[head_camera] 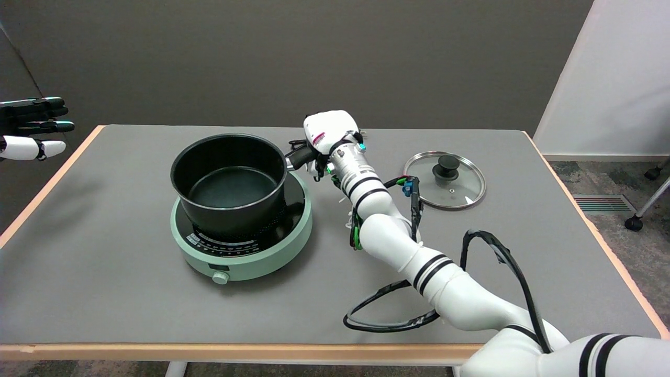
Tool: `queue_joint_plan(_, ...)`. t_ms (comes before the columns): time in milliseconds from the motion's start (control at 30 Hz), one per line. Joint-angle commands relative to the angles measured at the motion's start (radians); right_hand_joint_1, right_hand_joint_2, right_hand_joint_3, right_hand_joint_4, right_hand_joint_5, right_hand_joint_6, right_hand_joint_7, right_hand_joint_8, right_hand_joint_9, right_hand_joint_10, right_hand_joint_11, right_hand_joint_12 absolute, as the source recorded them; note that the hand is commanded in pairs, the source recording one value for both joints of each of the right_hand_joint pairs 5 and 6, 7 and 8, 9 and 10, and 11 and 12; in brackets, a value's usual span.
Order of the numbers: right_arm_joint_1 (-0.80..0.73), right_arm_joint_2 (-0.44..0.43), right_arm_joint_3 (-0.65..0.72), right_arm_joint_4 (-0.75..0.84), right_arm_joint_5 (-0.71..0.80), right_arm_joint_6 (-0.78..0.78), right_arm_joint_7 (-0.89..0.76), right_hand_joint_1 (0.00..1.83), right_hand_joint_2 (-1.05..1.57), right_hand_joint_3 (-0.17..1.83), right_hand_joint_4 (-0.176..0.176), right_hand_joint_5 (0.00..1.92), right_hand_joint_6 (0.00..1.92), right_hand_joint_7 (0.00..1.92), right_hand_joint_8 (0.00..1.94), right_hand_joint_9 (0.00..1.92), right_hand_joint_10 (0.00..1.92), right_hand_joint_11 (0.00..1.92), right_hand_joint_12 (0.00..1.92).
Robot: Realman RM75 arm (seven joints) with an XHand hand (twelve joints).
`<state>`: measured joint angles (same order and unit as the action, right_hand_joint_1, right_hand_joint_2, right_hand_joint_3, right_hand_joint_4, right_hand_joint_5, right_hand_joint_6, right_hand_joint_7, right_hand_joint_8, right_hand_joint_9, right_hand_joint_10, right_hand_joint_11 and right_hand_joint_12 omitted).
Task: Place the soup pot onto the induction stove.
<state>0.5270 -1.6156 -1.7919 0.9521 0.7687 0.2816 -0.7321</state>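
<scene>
The soup pot sits on the round, pale-green induction stove, set toward the stove's left and far side rather than dead centre. It looks level, though whether its base is fully down cannot be told from this view. The right hand is at the pot's black handle on the pot's right side and appears to be clamped on it; the fingers are mostly hidden under the white back of the hand. A glass lid lies on the grey tabletop, well apart to the right. The placing step looks nearly done. The next move calls for letting go of the handle gently and drawing away without nudging the pot off the plate.
</scene>
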Motion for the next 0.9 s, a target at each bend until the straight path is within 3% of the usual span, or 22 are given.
queue_joint_plan(33, -0.028, -0.004, -0.012, 0.002, -0.003, 0.036, -0.016, 0.97, 1.30, 0.59, -0.036, 1.92, 1.92, 1.92, 1.92, 1.92, 1.92, 1.92, 1.92)
queue_joint_plan(400, -0.034, -0.003, -0.022, 0.009, -0.003, 0.057, -0.017, 0.97, 1.31, 0.58, -0.042, 1.92, 1.92, 1.92, 1.92, 1.92, 1.92, 1.92, 1.92)
queue_joint_plan(567, -0.035, 0.000, -0.030, 0.010, -0.004, 0.057, -0.017, 0.96, 1.25, 0.55, -0.088, 1.61, 1.61, 1.61, 1.61, 1.61, 1.61, 1.61, 1.61)
queue_joint_plan(733, -0.035, 0.004, -0.039, 0.014, -0.004, 0.061, -0.017, 0.95, 1.12, 0.71, -0.061, 1.33, 1.33, 1.33, 1.33, 1.33, 1.33, 1.33, 1.33)
queue_joint_plan(900, -0.035, 0.009, -0.042, 0.023, -0.012, 0.061, -0.017, 0.92, 0.88, 1.01, 0.000, 1.12, 1.12, 1.12, 1.12, 1.12, 1.12, 1.12, 1.12)
